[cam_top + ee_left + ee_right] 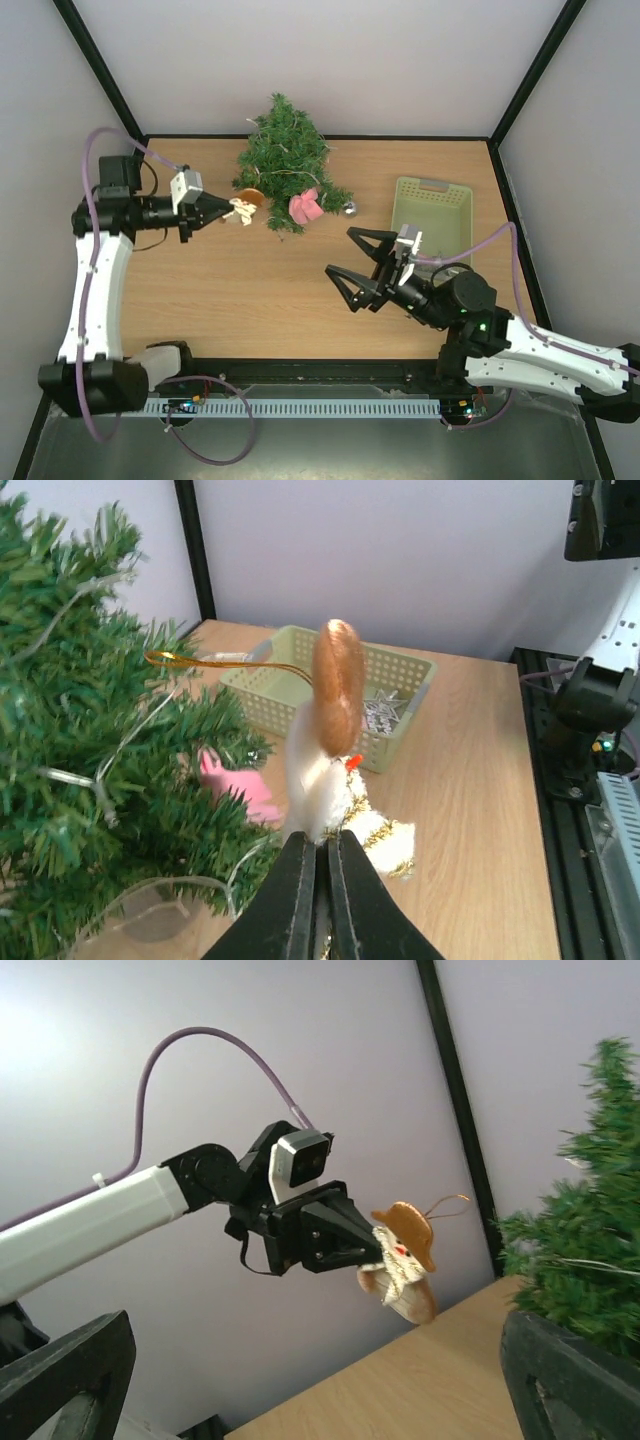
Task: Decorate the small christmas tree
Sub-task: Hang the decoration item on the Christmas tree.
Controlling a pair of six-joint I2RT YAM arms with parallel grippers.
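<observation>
The small christmas tree stands at the far side of the table, close to the back wall. A string of lights runs through its branches. A pink ornament sits among the lower branches on the side facing the arms. A silver ornament lies just beside the tree's right edge; whether it hangs or rests on the table cannot be told.

To the left of the tree, the left gripper is clamped tight on a figure ornament with a brown hat. Its gold loop reaches the branch tips; whether it has caught cannot be told.

In front of the tree and to its right, well apart from it, the right gripper hangs with its jaws spread wide and nothing between them. Further right of the tree stands a pale green basket holding silver star ornaments.

Assessment: decoration is partly complete. The figure is not yet confirmed hung, and the stars in the basket are left to place.
</observation>
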